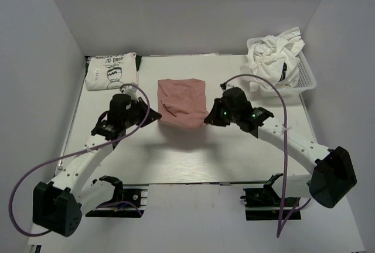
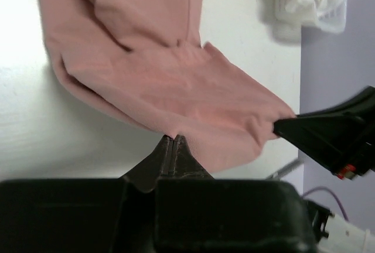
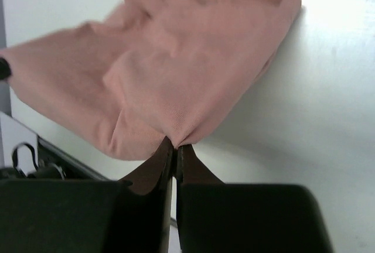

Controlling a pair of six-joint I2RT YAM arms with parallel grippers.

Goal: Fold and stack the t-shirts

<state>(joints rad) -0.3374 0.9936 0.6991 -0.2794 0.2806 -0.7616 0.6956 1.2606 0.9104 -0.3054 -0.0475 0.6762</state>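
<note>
1. While the pink t-shirt (image 1: 182,102) sits centrally, the left gripper (image 2: 173,143) is clamped on its 7 o'clock corner.
2. Likewise, the right gripper (image 3: 176,146) pinches its 5 o'clock corner.
3. At 10 o'clock lies the folded printed t-shirt (image 1: 111,71).

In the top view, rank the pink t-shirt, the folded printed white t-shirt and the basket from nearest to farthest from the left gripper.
1. pink t-shirt, centre, pinched by the left gripper.
2. printed white t-shirt, far-left corner, folded.
3. basket, far-right corner.
</note>
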